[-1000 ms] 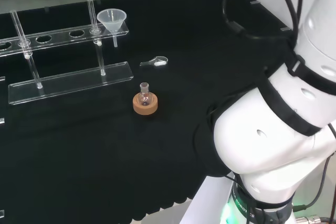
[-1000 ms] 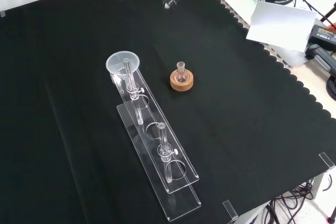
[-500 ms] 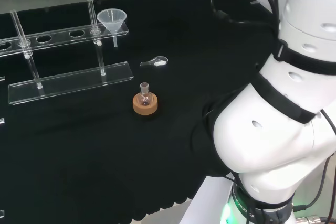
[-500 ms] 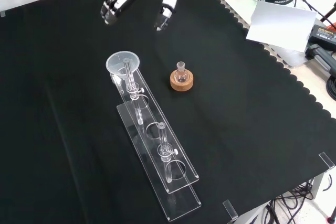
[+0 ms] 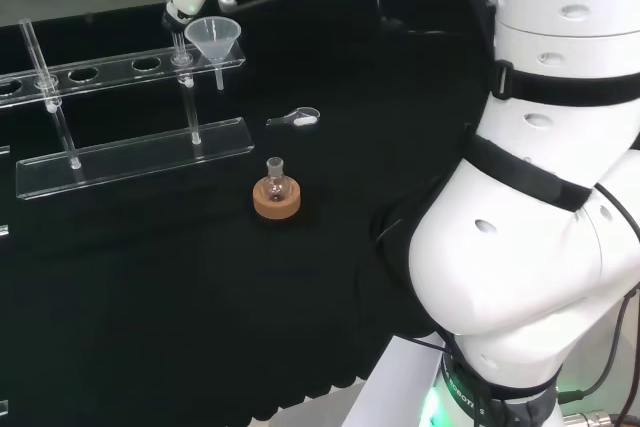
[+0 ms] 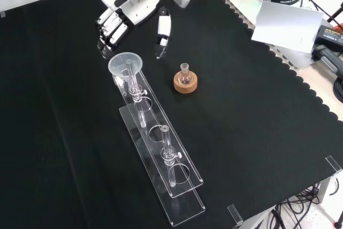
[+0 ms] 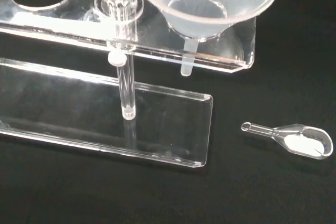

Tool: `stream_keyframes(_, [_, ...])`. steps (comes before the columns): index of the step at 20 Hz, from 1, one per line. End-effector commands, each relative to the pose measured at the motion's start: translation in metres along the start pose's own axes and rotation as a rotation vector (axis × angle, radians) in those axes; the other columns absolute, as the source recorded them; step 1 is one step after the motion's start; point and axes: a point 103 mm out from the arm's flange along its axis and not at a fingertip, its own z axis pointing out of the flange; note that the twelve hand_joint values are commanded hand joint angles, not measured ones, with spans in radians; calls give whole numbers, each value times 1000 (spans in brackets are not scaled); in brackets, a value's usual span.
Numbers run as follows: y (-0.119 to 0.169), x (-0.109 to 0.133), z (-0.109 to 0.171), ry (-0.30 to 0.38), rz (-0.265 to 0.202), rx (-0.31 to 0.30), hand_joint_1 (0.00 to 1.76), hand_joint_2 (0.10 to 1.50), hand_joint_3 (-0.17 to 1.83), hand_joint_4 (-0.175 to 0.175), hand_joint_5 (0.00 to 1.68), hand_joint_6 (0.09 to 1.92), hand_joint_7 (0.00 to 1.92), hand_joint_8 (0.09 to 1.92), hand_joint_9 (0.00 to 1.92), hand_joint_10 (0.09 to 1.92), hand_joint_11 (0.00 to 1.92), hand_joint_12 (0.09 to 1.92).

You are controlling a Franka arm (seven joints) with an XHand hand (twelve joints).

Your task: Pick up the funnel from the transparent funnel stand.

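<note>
Black cloth is covering most of the bench, and on it a transparent funnel stand (image 6: 161,159) is lying lengthwise in the front view — a flat clear base with a raised shelf of round holes carried on slim posts. The funnel (image 6: 125,65) is sitting in the hole at the stand's far end in that view, its wide mouth above the shelf and its short stem poking through below, as the wrist view (image 7: 207,9) is showing close up. In the head view the funnel (image 5: 213,39) is resting at the right end of the shelf. The hand (image 6: 131,9) is hanging just above and behind the funnel in the front view, its fingers (image 6: 107,30) straight and spread apart from the thumb (image 6: 162,33), gripping nothing — fingers to the left of the funnel's rim, thumb to the right, neither plainly touching it. To the right of the stand in the front view, a small flask (image 6: 185,78) is standing upright in a cork ring (image 6: 186,84). A small clear scoop (image 7: 291,140) with white powder in its bowl is lying on the cloth near the stand's end.
</note>
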Motion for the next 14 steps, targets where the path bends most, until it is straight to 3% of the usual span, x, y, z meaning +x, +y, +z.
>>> stream_keyframes(1, [9,-1,10,-22,13,38,605,766,257,24,157,87,53,503,212,657,92,1410])
stream_keyframes(14, [27,-5,25,-35,22,106,600,730,322,17,102,87,2,535,164,687,99,1429])
